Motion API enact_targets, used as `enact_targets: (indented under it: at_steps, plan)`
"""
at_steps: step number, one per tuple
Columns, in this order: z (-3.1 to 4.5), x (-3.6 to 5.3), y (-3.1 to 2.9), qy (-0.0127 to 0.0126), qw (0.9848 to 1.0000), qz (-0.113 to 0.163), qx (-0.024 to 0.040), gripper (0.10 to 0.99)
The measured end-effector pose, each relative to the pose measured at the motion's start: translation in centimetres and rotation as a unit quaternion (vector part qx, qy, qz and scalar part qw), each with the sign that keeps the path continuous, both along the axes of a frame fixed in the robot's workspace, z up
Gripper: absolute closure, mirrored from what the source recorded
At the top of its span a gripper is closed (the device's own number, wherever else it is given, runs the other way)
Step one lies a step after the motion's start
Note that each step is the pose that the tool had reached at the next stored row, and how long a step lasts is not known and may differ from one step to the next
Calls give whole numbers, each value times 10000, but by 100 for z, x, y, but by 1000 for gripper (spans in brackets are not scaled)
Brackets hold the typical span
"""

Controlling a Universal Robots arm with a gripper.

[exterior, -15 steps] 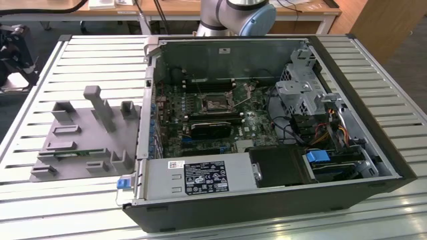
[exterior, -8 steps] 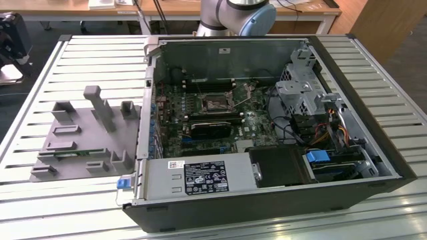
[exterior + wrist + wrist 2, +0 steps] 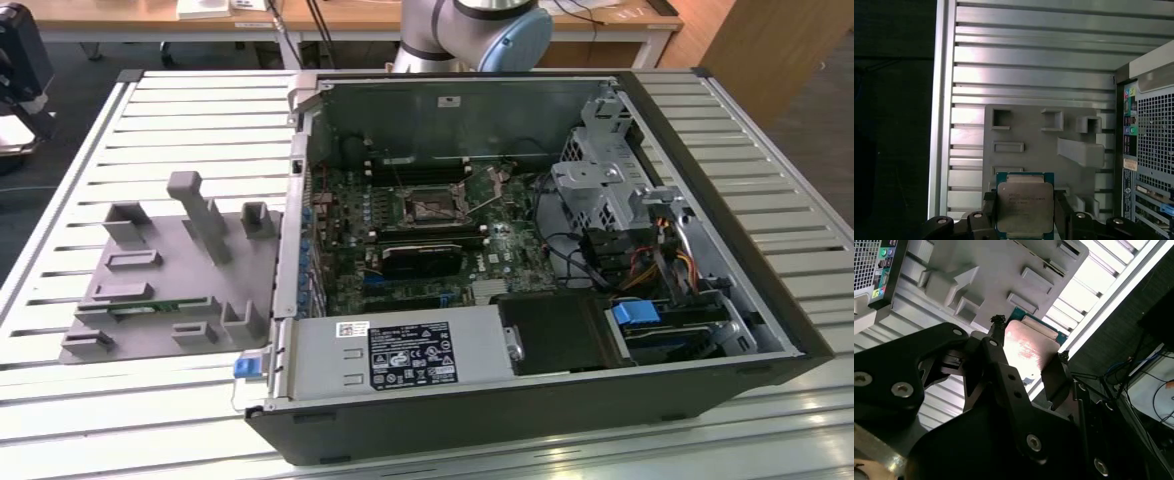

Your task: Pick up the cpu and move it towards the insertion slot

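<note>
Chip: square, silvery top, green rim; held flat over grey tray, outside computer case.
Gripper: two fingers closed on opposite edges of chip.
Clearance: apparently raised clear of tray; gap hard to judge from these angles.
Socket: dark square in metal frame on green circuit board, inside case, well apart from tray.
Risk, slip: probable if hold on thin edges loosens; small contact area; drop onto tray or board.
Risk, collision: possible knock against case wall; cause, too low a path over rim.
Risk, socket damage: bent contacts; cause, tilted or skewed arrival.
Count: one chip, one gripper, two fingers, one socket, one tray, one case.
</note>
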State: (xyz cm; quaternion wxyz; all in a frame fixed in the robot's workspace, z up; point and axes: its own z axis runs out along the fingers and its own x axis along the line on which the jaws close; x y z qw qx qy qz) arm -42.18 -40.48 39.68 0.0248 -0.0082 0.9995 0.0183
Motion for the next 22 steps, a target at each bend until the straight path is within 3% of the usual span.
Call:
enact_targets:
  at_steps: [9, 22]
  plan:
    - [12, 22, 0, 0, 10000, 0, 0, 549]
    - [11, 296, 0, 0, 10000, 0, 0, 549]
